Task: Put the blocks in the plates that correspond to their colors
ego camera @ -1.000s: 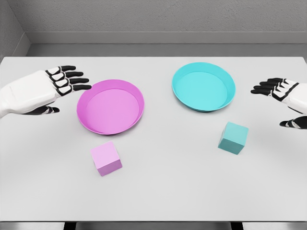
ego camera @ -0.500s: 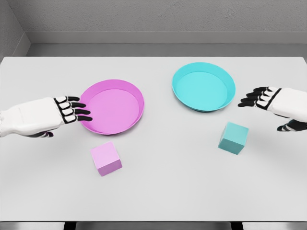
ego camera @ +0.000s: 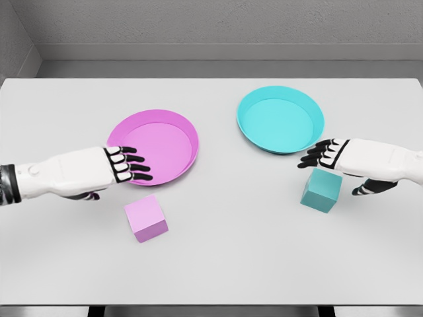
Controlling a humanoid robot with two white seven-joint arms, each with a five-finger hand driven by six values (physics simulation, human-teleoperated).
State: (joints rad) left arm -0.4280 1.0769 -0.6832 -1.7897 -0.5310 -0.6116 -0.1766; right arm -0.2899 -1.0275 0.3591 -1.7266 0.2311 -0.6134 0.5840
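A pink block sits on the white table in front of the pink plate. My left hand hovers just above and behind that block, over the plate's near rim, fingers spread and holding nothing. A teal block lies in front of the teal plate. My right hand hangs just above and behind the teal block, fingers extended and holding nothing. Both plates hold nothing.
The white table ends at a near edge along the bottom of the view. A grey wall runs behind the table's far edge.
Both hands have come down and inward: the left one moved right and toward the pink block, the right one moved left toward the teal block. Neither block has moved.
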